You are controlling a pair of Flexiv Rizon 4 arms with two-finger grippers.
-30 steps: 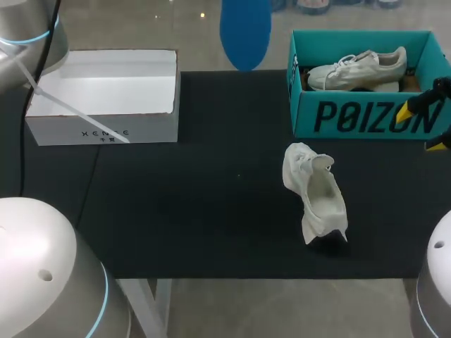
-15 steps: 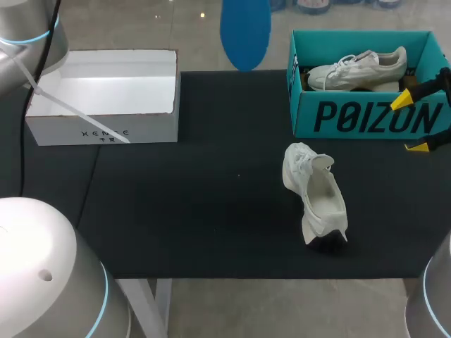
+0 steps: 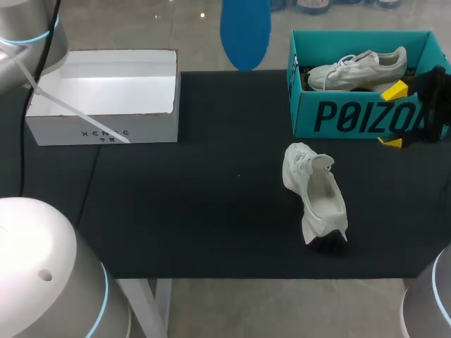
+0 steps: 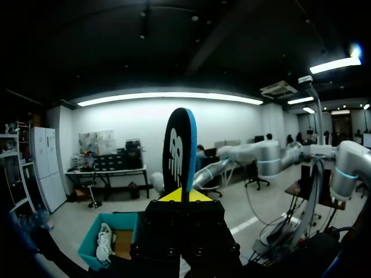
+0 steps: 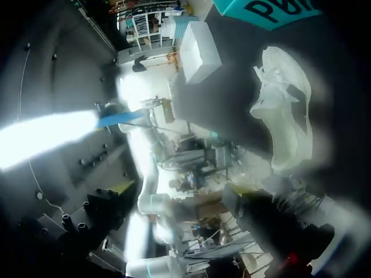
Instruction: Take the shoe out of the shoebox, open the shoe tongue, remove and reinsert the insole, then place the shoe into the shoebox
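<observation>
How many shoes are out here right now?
2. One white shoe lies inside the teal shoebox. The other shoe sits on the black mat in front of that box. The box's near wall could hide more.

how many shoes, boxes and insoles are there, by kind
white fabric sneakers: 2, loose sneaker and boxed sneaker
open cardboard shoeboxes: 2, white shoebox and teal shoebox
blue flat insole: 1, clamped between the left gripper fingers
total: 5
</observation>
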